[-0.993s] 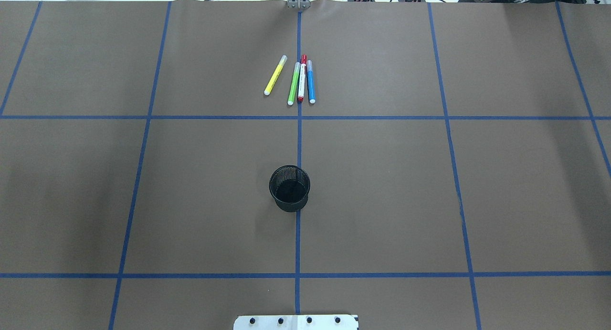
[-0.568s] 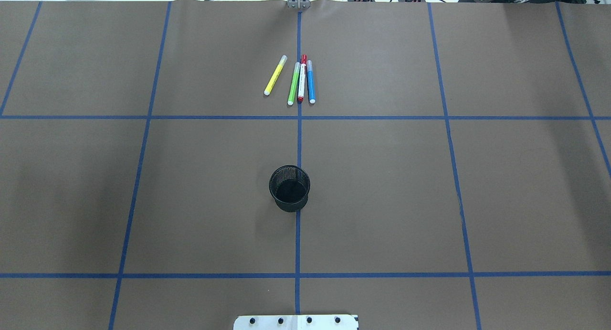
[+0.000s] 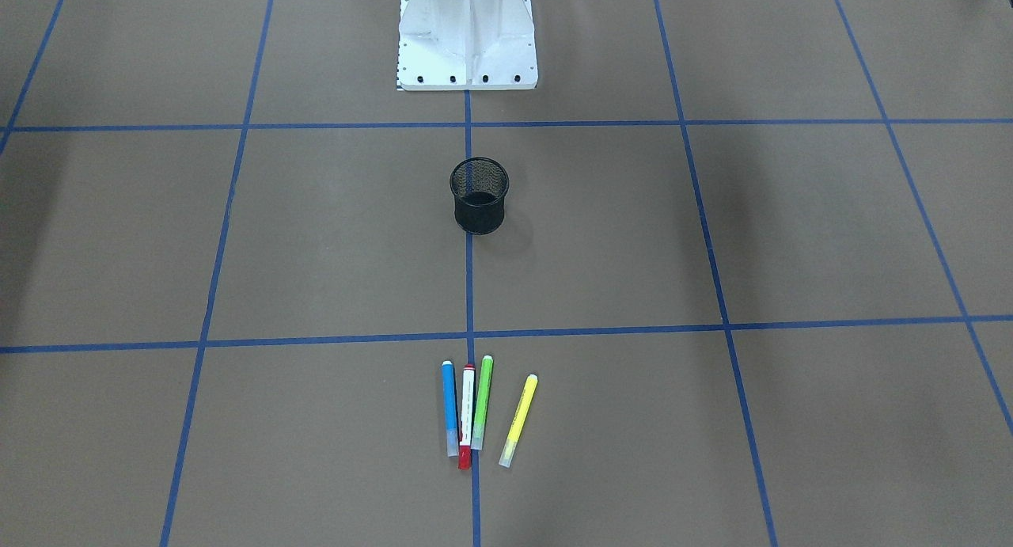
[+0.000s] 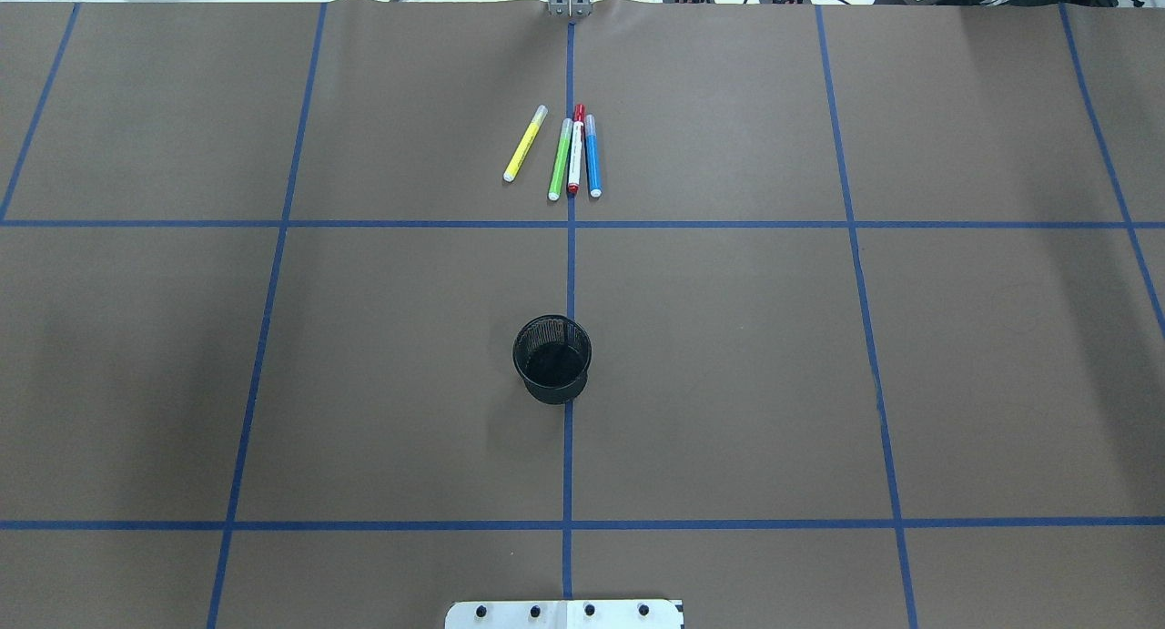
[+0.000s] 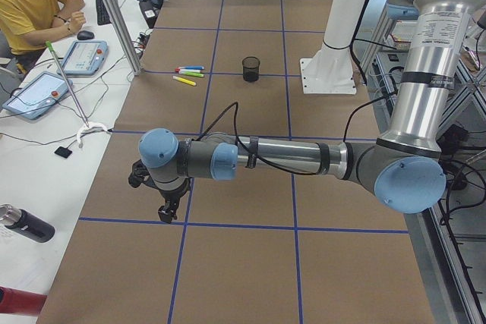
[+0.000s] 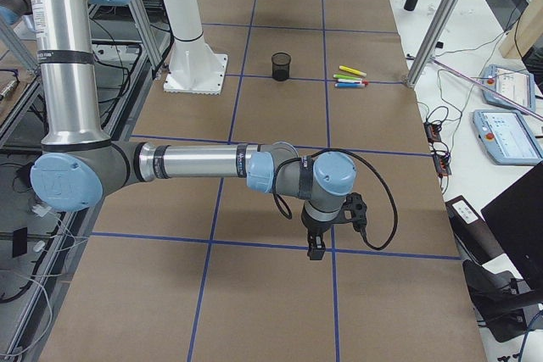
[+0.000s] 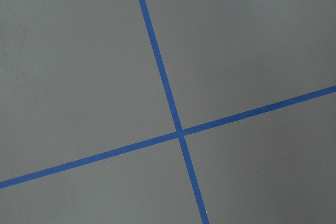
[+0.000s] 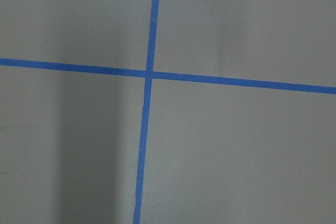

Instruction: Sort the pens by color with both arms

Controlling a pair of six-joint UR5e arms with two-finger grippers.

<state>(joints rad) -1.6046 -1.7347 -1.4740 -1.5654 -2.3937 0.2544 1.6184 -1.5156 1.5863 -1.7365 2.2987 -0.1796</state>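
Four pens lie side by side at the table's far middle: a yellow pen (image 4: 525, 145), a light green pen (image 4: 560, 160), a white pen with red ends (image 4: 575, 151) and a blue pen (image 4: 592, 156). The front-facing view shows the blue pen (image 3: 449, 408) leftmost and the yellow pen (image 3: 519, 419) rightmost, angled apart from the others. My left gripper (image 5: 165, 209) hangs over the table's left end, far from the pens. My right gripper (image 6: 316, 247) hangs over the right end. Both show only in the side views, so I cannot tell whether they are open or shut.
A black mesh cup (image 4: 552, 360) stands upright on the centre line between the pens and the white base pedestal (image 3: 467, 36). Blue tape lines (image 4: 569, 265) grid the brown table. A person (image 5: 34, 5) sits at a side desk with tablets (image 5: 80, 56).
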